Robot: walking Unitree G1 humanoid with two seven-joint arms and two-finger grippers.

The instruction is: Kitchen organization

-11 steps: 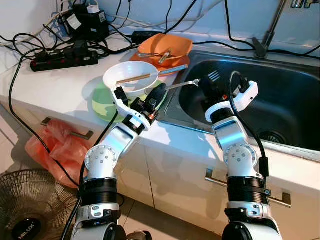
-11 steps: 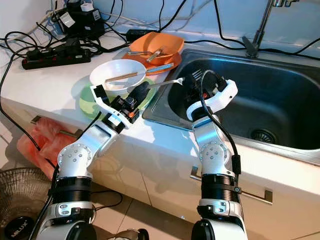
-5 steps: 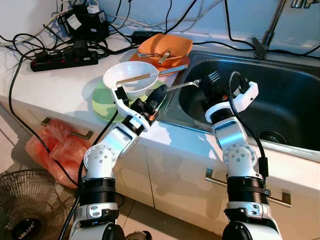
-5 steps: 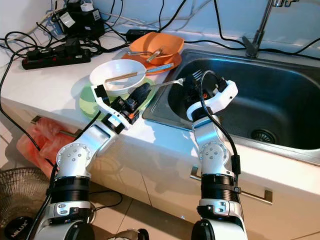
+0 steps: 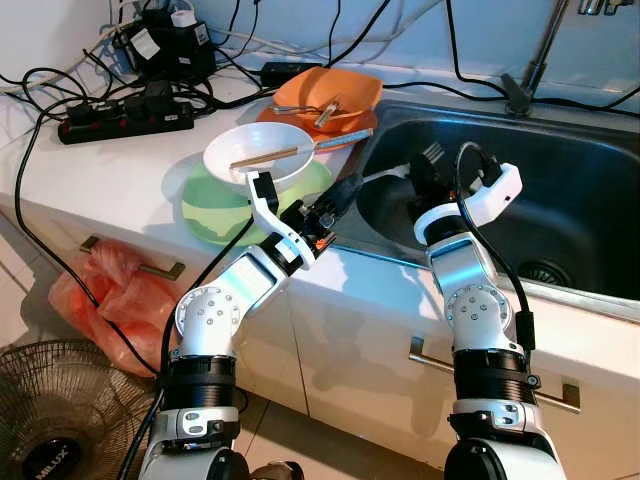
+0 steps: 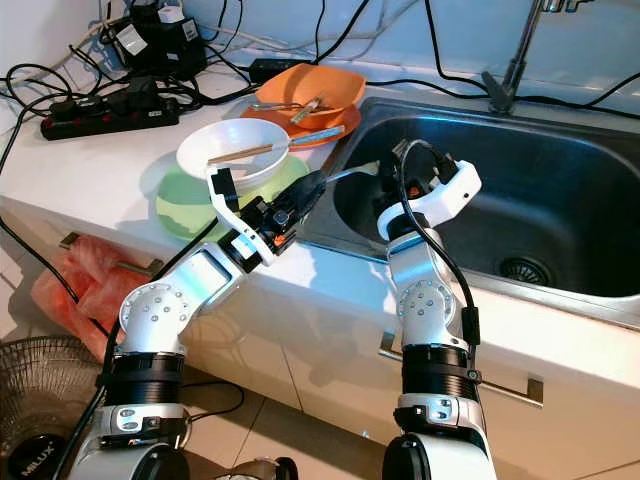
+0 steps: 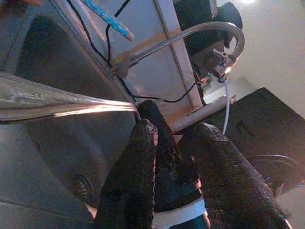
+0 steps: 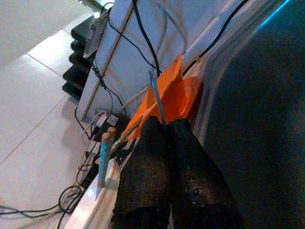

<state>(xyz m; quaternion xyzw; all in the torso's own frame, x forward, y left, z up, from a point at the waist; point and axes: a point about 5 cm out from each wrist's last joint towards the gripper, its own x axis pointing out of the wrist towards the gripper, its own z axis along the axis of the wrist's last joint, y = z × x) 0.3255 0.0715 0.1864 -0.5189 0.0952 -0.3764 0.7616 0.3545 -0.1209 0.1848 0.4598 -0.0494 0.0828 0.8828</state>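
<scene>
A metal fork (image 5: 386,176) hangs over the left side of the steel sink (image 5: 570,215), and my right gripper (image 5: 425,172) is shut on it near the tines. In the right wrist view the thin handle (image 8: 156,98) sticks out from between the closed fingers (image 8: 147,157). My left gripper (image 5: 340,193) reaches over the sink's left rim, open. The fork's handle (image 7: 62,102) ends just off one of its fingertips (image 7: 143,133). A white bowl (image 5: 258,158) with chopsticks sits on a green plate (image 5: 212,208) behind the left arm.
An orange bowl (image 5: 335,90) holding utensils stands on an orange plate at the back, next to a blue-patterned utensil (image 5: 340,138). A power strip (image 5: 120,112) and cables crowd the far left counter. The faucet (image 5: 535,60) rises behind the sink. A fan (image 5: 50,425) and an orange bag (image 5: 105,290) are on the floor.
My left gripper has shifted slightly right at the sink's rim, close to the fork's handle end. The right gripper still holds the fork, barely shifted.
</scene>
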